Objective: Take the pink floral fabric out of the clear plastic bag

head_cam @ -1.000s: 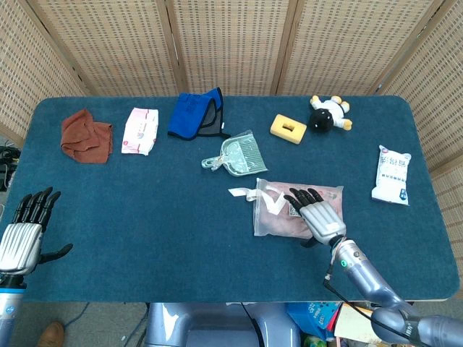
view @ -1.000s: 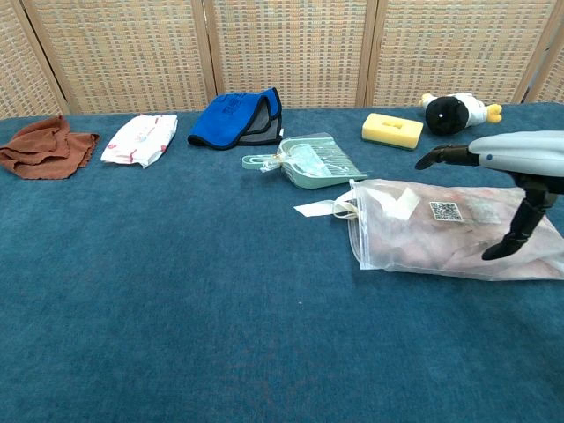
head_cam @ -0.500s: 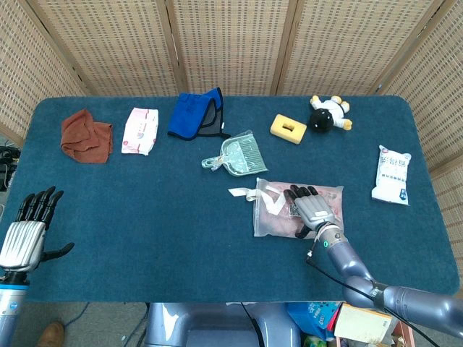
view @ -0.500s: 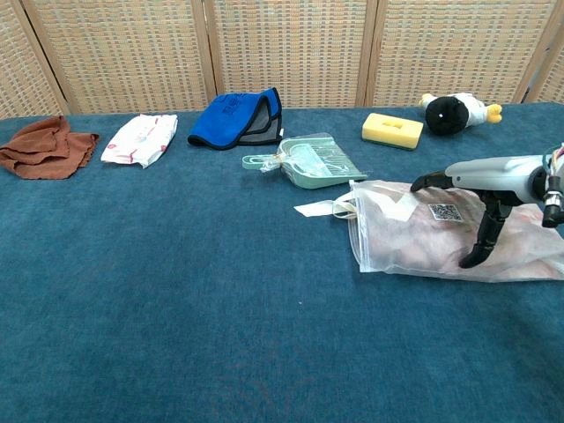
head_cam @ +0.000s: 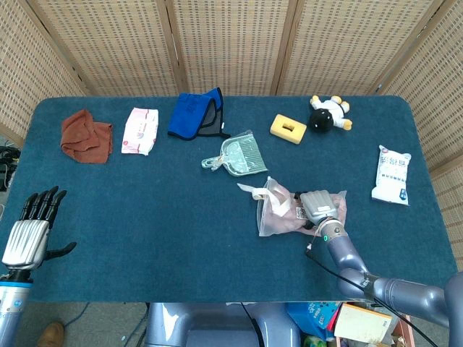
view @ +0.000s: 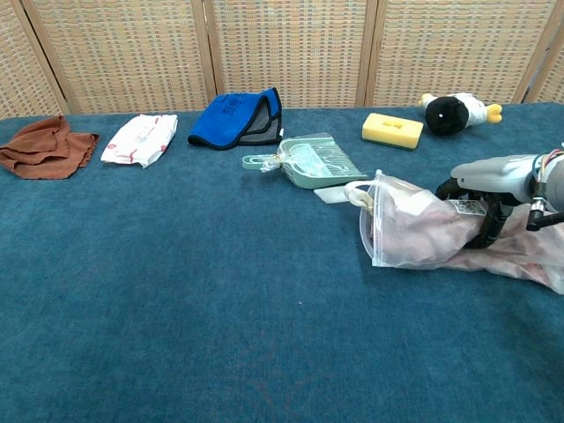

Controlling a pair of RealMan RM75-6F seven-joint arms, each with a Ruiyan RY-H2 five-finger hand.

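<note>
Left hand (head_cam: 29, 233) is hovering at the surface's (head_cam: 145, 210) near-left edge, fingers spread, holding nothing. Over to the right, the right hand (head_cam: 318, 206) is clutching the clear plastic bag (view: 414, 233), bunching it up, pink floral fabric (view: 423, 247) sitting inside.

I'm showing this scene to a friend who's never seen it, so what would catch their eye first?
Most likely the right hand gripping the clear plastic bag of pink floral fabric, bunched up near the table's right front. Next, the bright blue cloth at the back middle and the yellow sponge beside a black-and-white plush toy. The left hand hangs open at the front left corner.
</note>
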